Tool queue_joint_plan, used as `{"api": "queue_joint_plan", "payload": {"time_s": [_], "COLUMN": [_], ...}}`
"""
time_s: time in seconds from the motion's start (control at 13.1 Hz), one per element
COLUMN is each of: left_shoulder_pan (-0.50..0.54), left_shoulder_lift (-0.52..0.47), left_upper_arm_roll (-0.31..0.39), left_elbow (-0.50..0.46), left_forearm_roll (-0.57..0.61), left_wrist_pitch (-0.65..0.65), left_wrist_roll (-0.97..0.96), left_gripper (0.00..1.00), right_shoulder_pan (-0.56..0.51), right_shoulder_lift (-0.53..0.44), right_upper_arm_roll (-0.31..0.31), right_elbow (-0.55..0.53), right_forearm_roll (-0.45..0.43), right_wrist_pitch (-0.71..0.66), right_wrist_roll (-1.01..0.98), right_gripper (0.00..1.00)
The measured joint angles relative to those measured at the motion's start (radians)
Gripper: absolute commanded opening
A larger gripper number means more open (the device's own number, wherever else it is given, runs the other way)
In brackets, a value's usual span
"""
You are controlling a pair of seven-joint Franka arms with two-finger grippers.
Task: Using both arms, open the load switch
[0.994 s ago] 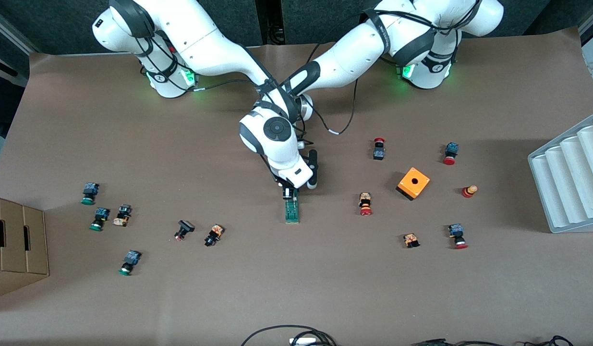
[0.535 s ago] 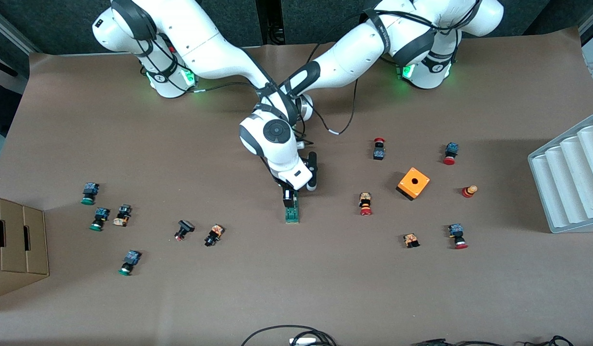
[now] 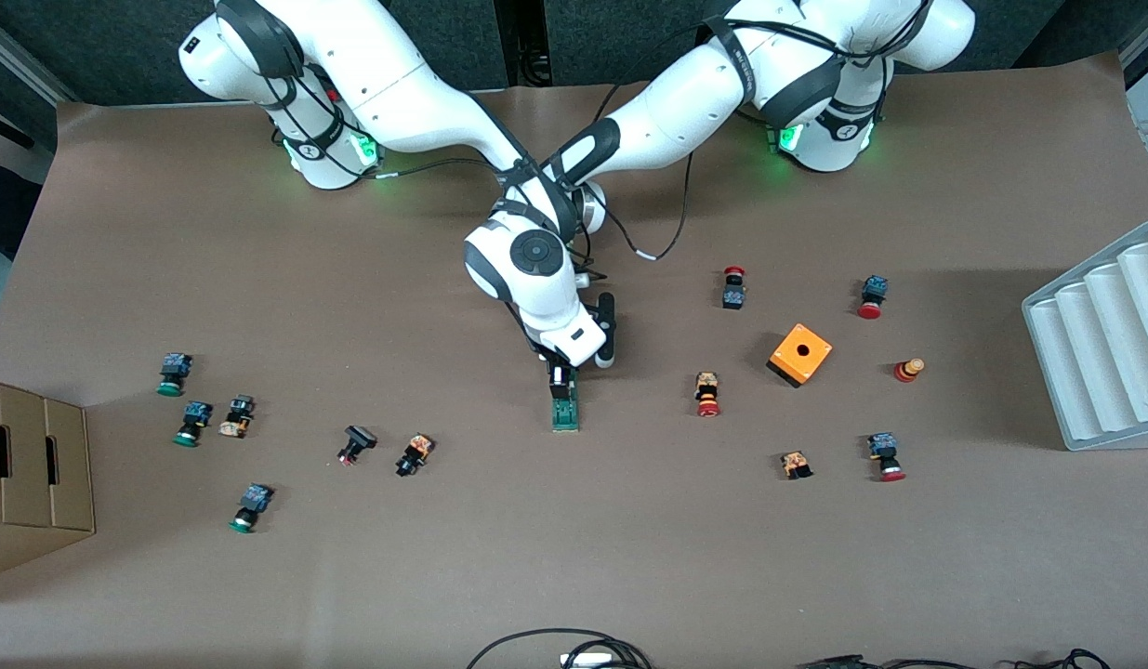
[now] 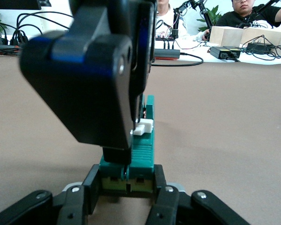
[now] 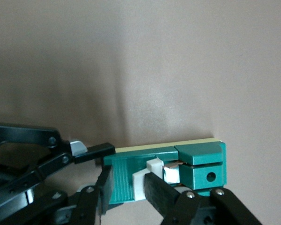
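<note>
**Load switch pinned at both ends, slider barely moved**

The load switch (image 3: 565, 410), a narrow green plastic block with a white sliding piece (image 5: 154, 174), lies mid-frame in the front view, just below my wrists. My left gripper (image 4: 127, 187) pinches its end; my right gripper (image 5: 166, 185) clamps the white slider. Over the last second the block has stayed put and the right wrist crept only slightly, so I judge it not yet opened.
</note>
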Motion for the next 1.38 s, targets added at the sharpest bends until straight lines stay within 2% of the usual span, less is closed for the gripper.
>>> {"api": "queue_joint_plan", "payload": {"time_s": [0.15, 0.23, 0.31, 0.38, 0.46, 1.38], "left_shoulder_pan": [0.000, 0.000, 0.000, 0.000, 0.000, 0.000], "left_shoulder_lift": [0.000, 0.000, 0.000, 0.000, 0.000, 0.000], "left_upper_arm_roll": [0.000, 0.000, 0.000, 0.000, 0.000, 0.000], "left_elbow": [0.000, 0.000, 0.000, 0.000, 0.000, 0.000], "left_forearm_roll": [0.000, 0.000, 0.000, 0.000, 0.000, 0.000], "left_wrist_pitch": [0.000, 0.000, 0.000, 0.000, 0.000, 0.000], "left_wrist_roll": [0.000, 0.000, 0.000, 0.000, 0.000, 0.000], "left_gripper": [0.28, 0.28, 0.28, 0.28, 0.28, 0.29], "right_shoulder_pan": [0.000, 0.000, 0.000, 0.000, 0.000, -0.042], "right_shoulder_lift": [-0.003, -0.005, -0.009, -0.013, -0.018, -0.141], "right_upper_arm_roll": [0.001, 0.002, 0.002, 0.001, 0.001, -0.009], "right_elbow": [0.000, 0.000, 0.001, 0.001, 0.001, 0.003], "right_forearm_roll": [0.000, 0.000, 0.000, 0.000, 0.000, 0.000], "right_wrist_pitch": [0.000, 0.000, 0.000, -0.001, -0.003, -0.134], "right_wrist_roll": [0.000, 0.000, 0.000, 0.000, 0.000, 0.015], "right_gripper": [0.49, 0.57, 0.72, 0.81, 1.00, 1.00]}}
